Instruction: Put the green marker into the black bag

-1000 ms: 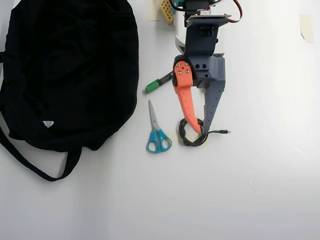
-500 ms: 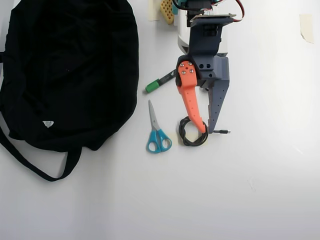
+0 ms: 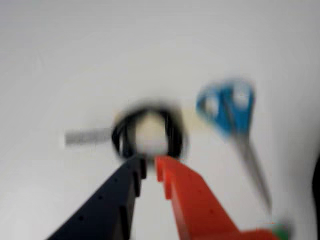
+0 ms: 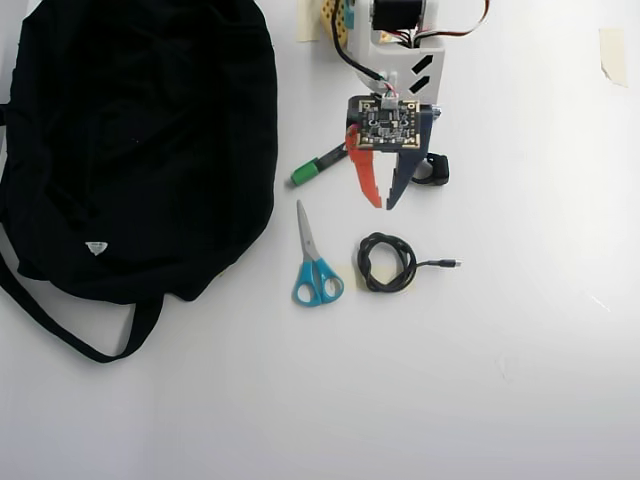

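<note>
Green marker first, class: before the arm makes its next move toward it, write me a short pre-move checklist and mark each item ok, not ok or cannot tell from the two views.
1. Green marker in view and lying flat on the table: ok in the overhead view.
2. Gripper empty, fingers apart: ok.
3. Gripper lined up over the marker: not ok; it points at the coiled black cable, with the marker beside the red finger.
4. Scissors clear of the marker: ok.
5. Black bag opening ready to take the marker: cannot tell.
6. Wrist view sharp enough to guide by: not ok, blurred.

white table (image 4: 520,380), black bag (image 4: 130,140) (largest), scissors (image 4: 315,270), coiled cable (image 4: 388,262)
</note>
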You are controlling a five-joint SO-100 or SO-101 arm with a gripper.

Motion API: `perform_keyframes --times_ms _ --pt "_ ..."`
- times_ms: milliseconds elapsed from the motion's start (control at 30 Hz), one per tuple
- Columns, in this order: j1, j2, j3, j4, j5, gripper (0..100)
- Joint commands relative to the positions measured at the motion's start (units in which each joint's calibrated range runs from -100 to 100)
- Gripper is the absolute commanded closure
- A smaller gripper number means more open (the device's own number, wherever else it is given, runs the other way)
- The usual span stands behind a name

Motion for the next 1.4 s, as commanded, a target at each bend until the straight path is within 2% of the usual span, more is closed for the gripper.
perform_keyframes --times_ms 0,300,733,933,1133,1367 --pt "-0.64 -2.44 -1.43 13.22 -1.26 98" --pt "-0.71 -2.44 -1.16 25.28 -1.31 98" --pt "-0.19 -2.44 -0.89 25.97 -1.52 98" --pt "1.83 -2.19 0.28 26.06 -11.11 98" --pt "2.73 -2.36 3.25 25.97 -15.57 98" --pt "9.16 -1.36 9.98 24.94 -19.56 98"
